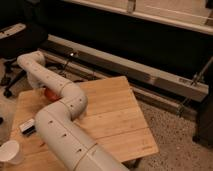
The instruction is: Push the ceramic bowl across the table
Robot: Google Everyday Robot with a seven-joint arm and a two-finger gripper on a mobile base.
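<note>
The ceramic bowl (50, 93) shows as a small red-orange patch at the far left of the bamboo table (117, 117), mostly covered by my arm. My white arm (65, 125) rises from the bottom edge, crosses the table and bends at a joint (31, 61) above the table's far-left corner. From there the wrist comes down toward the bowl. The gripper is hidden behind these arm links, right next to the bowl, and it is shut. Whether it touches the bowl cannot be seen.
A white paper cup (10, 152) stands at the near-left corner, with a small dark object (27, 126) just behind it. A black office chair (20, 37) sits on the floor beyond the table's left end. A long metal rail (150, 75) runs behind the table.
</note>
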